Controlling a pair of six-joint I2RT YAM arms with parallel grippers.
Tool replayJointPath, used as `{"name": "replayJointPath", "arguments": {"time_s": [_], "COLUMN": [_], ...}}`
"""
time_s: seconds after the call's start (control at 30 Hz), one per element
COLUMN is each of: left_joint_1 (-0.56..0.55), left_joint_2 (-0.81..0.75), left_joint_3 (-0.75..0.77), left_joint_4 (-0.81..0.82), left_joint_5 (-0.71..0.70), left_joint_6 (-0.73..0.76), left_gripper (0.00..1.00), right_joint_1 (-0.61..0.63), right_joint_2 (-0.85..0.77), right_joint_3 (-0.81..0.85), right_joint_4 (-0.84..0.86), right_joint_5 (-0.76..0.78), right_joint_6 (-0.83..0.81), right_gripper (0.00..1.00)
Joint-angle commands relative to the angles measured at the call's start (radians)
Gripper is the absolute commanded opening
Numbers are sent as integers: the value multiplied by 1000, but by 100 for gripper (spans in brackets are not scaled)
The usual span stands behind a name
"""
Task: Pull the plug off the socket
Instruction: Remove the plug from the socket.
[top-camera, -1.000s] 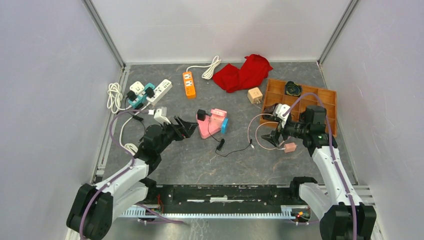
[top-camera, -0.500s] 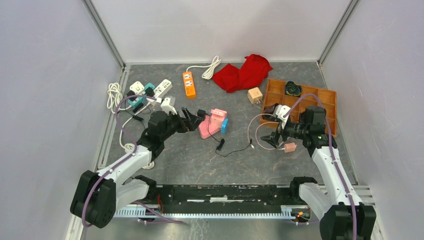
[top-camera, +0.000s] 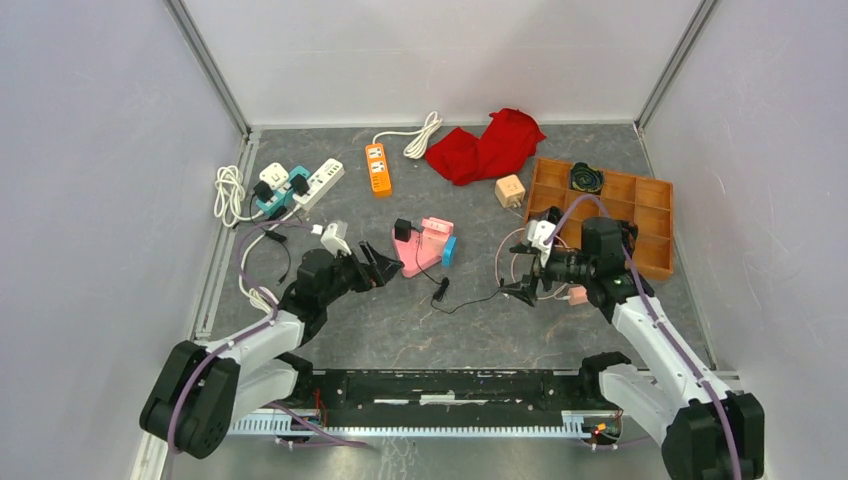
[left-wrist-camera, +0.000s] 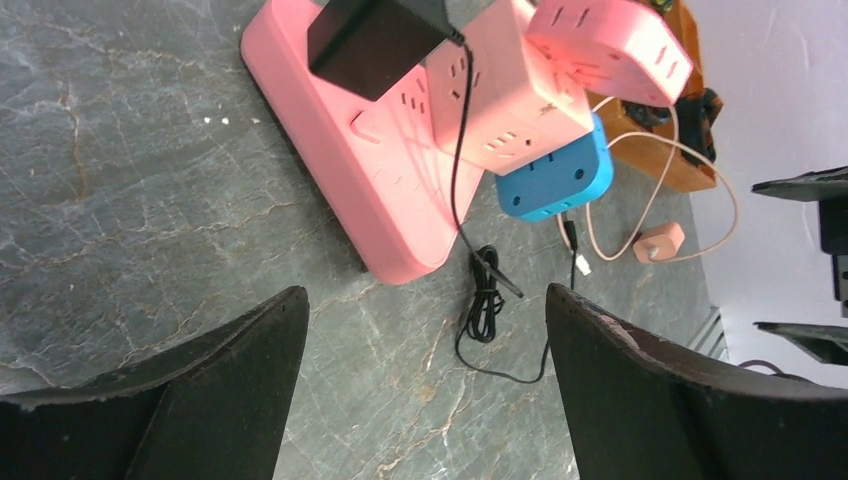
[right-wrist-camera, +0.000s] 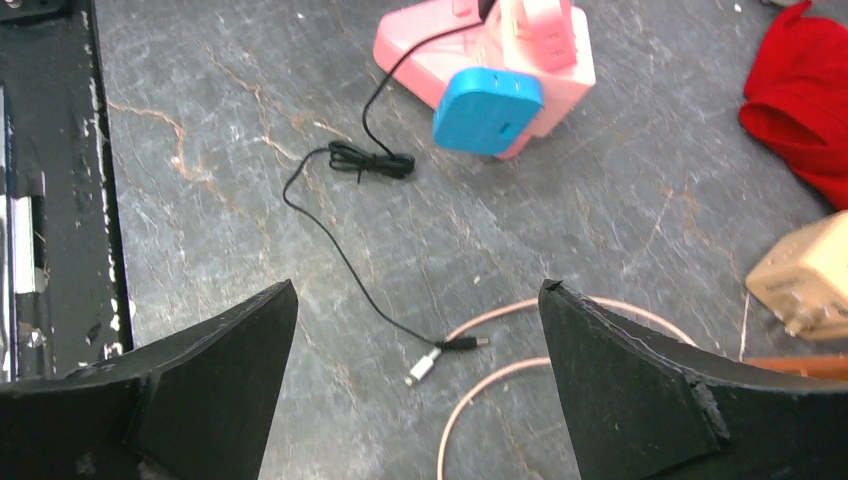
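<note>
A pink socket strip (top-camera: 412, 258) lies mid-table with a black plug (top-camera: 403, 228) standing in its far end, its thin black cable (top-camera: 470, 300) trailing right. A pink block and a blue adapter (top-camera: 449, 250) sit on the strip's right side. My left gripper (top-camera: 385, 268) hovers just left of the strip, open and empty; in the left wrist view the strip (left-wrist-camera: 350, 150) and black plug (left-wrist-camera: 375, 40) lie ahead of the gripper (left-wrist-camera: 425, 300). My right gripper (top-camera: 520, 287) is open over the cable ends (right-wrist-camera: 445, 355), with the strip (right-wrist-camera: 430, 45) ahead of the gripper (right-wrist-camera: 418, 290).
At back left lies a white power strip (top-camera: 300, 185) with several plugs, next to an orange strip (top-camera: 377, 168). A red cloth (top-camera: 487, 145), a beige cube adapter (top-camera: 510, 190) and a wooden tray (top-camera: 640, 215) are at back right. A pink charger (top-camera: 578, 295) with looped pink cable lies under the right arm.
The left gripper reached toward the pink strip, then drew slightly back and down, jaws about as wide as a second ago. The right arm has swung left toward the strip, still open.
</note>
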Motion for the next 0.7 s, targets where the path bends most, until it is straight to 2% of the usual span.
{"name": "replayJointPath", "arguments": {"time_s": [0.0,0.13,0.23,0.33,0.43,0.57,0.67], "left_joint_1": [-2,7,13,13,13,13,13], "left_joint_2": [-67,-152,-211,-246,-252,-196,-115], "left_joint_3": [10,40,81,153,265,474,736], "left_joint_4": [48,24,6,-23,-173,-333,-631], "left_joint_5": [-35,-21,-1,36,47,156,185], "left_joint_6": [-31,-52,-107,-86,-28,12,255], "left_gripper": [93,99,100,100,100,100,100], "right_joint_1": [85,137,175,220,253,320,413], "right_joint_2": [19,71,122,151,162,171,184], "right_joint_3": [7,51,89,116,116,58,34], "right_joint_4": [188,251,288,313,369,545,604], "right_joint_5": [79,113,119,152,229,386,630], "right_joint_6": [126,201,232,256,305,531,675], "right_gripper": [98,98,98,98,98,98,98]}}
